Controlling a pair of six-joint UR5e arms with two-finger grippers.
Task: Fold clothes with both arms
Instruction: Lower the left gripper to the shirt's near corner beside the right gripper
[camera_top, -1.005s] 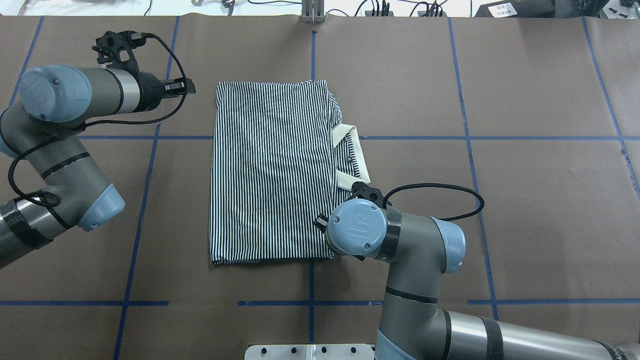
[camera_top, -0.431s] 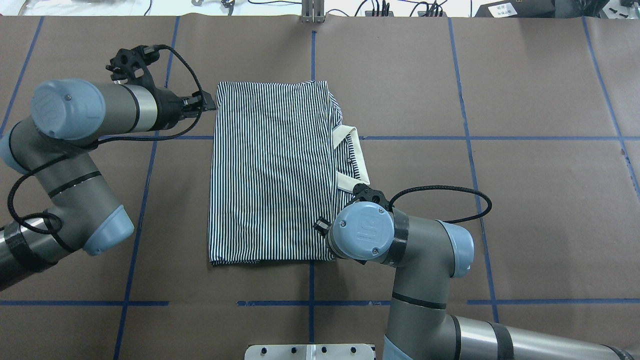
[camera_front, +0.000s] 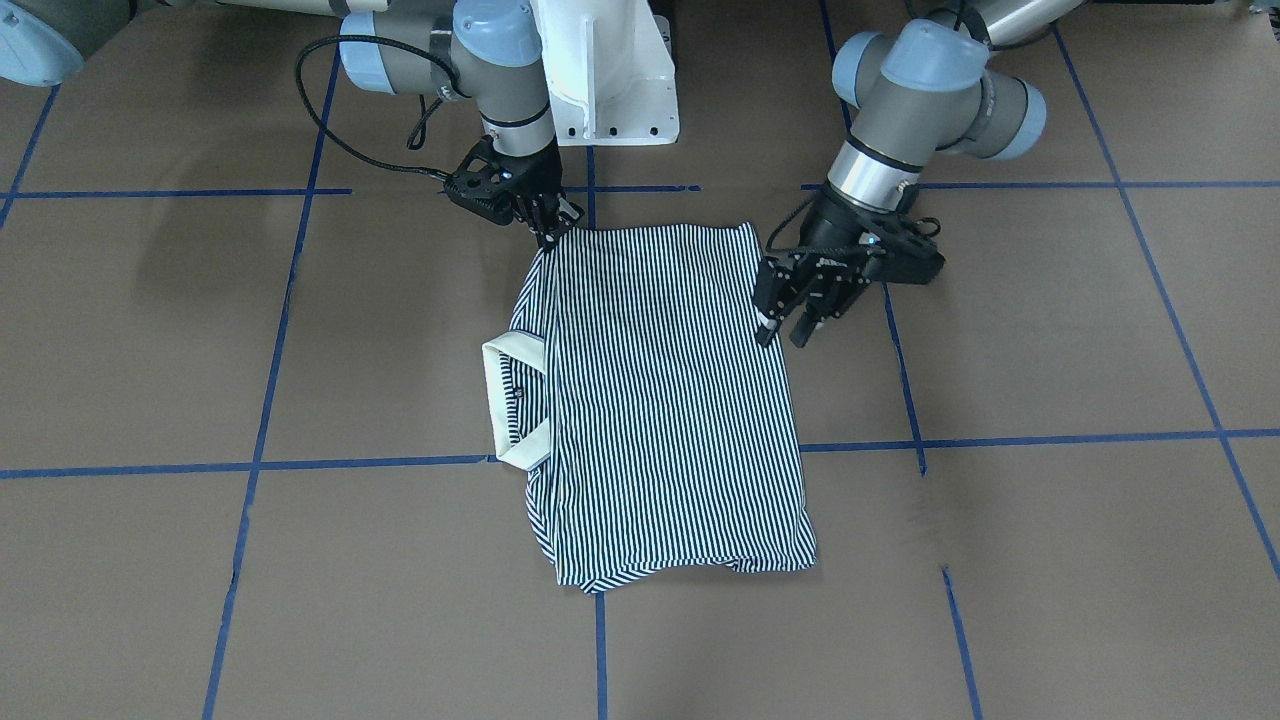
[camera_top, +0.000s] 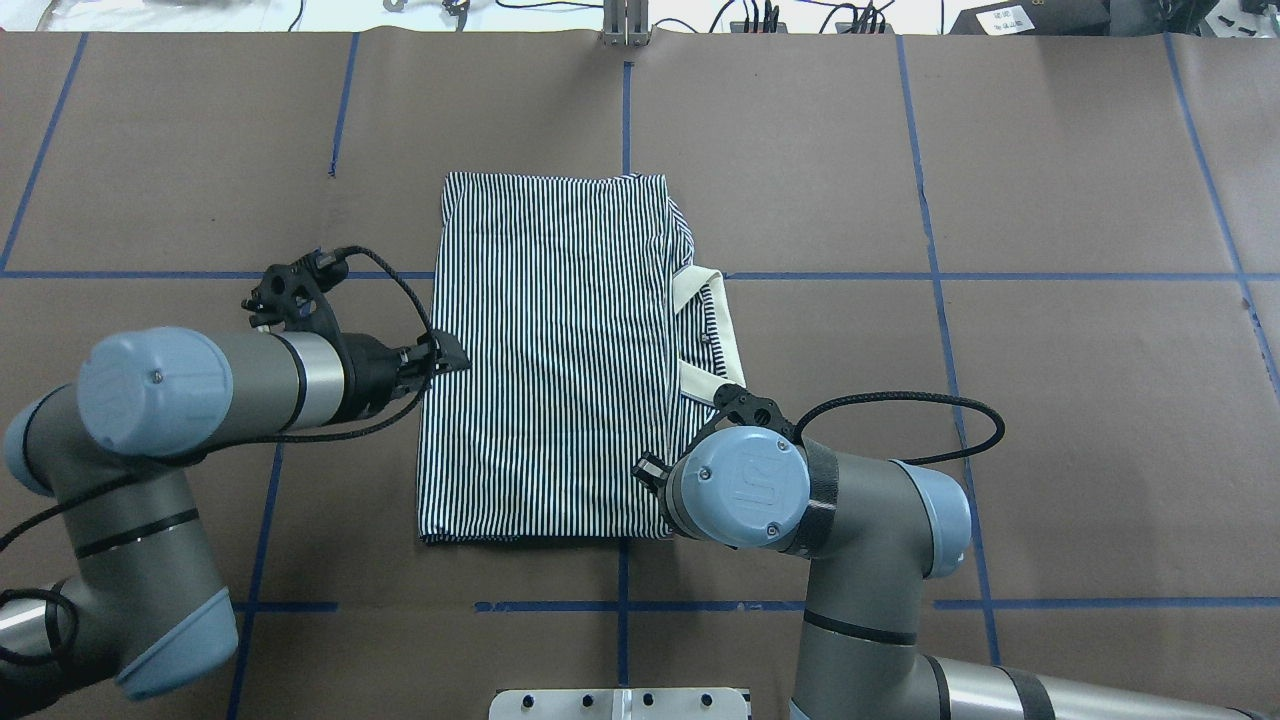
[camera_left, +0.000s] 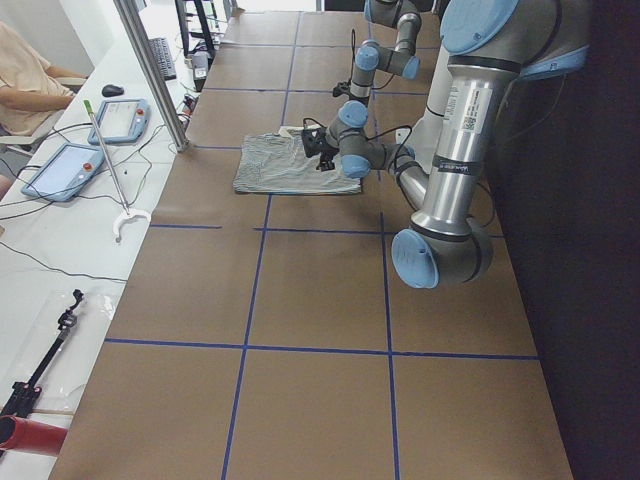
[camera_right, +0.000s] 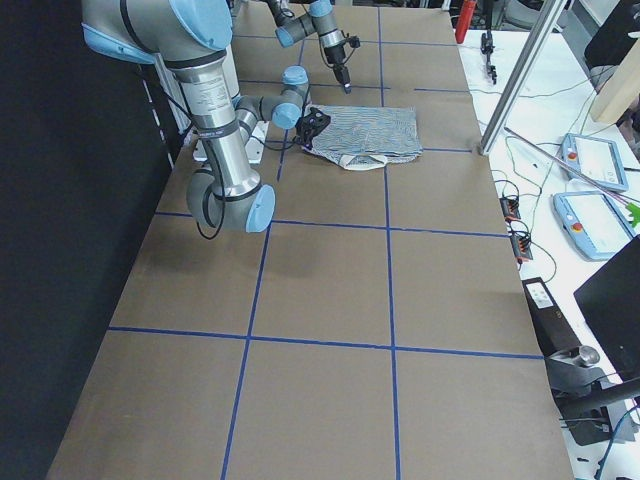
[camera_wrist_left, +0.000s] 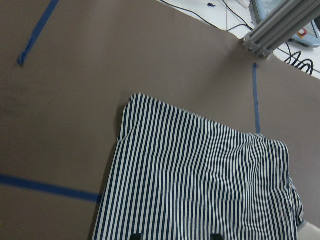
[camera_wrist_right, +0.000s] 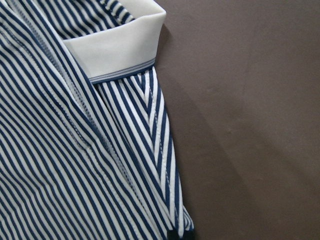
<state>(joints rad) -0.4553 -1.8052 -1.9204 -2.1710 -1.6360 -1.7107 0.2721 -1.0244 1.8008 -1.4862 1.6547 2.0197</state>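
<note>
The limp-looking, light shirt (camera_top: 550, 350) is lying folded on the tabletop (camera_top: 1050, 420). The left gripper (camera_top: 452, 358) is hanging released at its left edge; the right gripper (camera_front: 550, 232) is pinching its near right corner, a sensible hold.

Saw a polo shirt (camera_top: 550, 350), thin navy-and-white stripes, folded into a long rectangle, flat on the brown desk (camera_top: 1050, 450), cream collar (camera_top: 695, 285) poking out one long side. Found the left gripper (camera_front: 783, 332) at the opposite long edge, jaws apart. Found the right gripper (camera_front: 550, 233) pinching the collar-side corner nearest the robot.
</note>
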